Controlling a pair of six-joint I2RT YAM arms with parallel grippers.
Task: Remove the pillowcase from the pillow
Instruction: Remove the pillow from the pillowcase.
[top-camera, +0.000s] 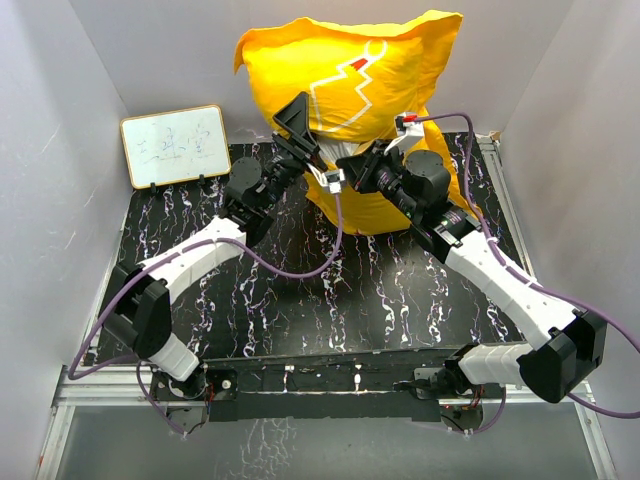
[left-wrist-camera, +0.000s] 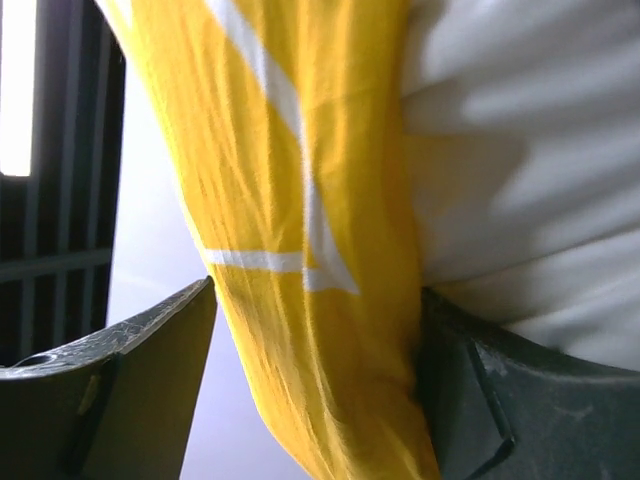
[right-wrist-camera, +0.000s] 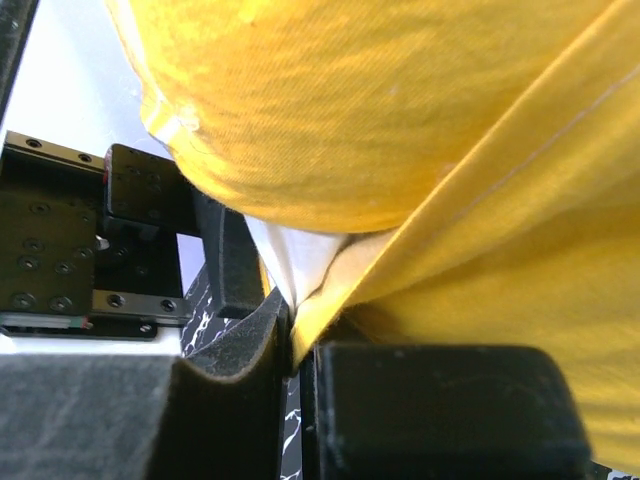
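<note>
Currently the right gripper (right-wrist-camera: 300, 350) is pinching the pillowcase (right-wrist-camera: 400, 120) at its lower hem, jaws fully closed. The left gripper (left-wrist-camera: 318, 300) is holding its jaws wide apart, straddling a loose yellow fold with the bare white pillow (left-wrist-camera: 520, 150) bulging at their three o'clock. The cased pillow is standing upright at the table's (top-camera: 330, 290) twelve o'clock side, so the left jaws should, I judge, be closing on yellow fabric only while the right is peeling the hem toward six o'clock, slowly enough to avoid toppling the bundle.
</note>
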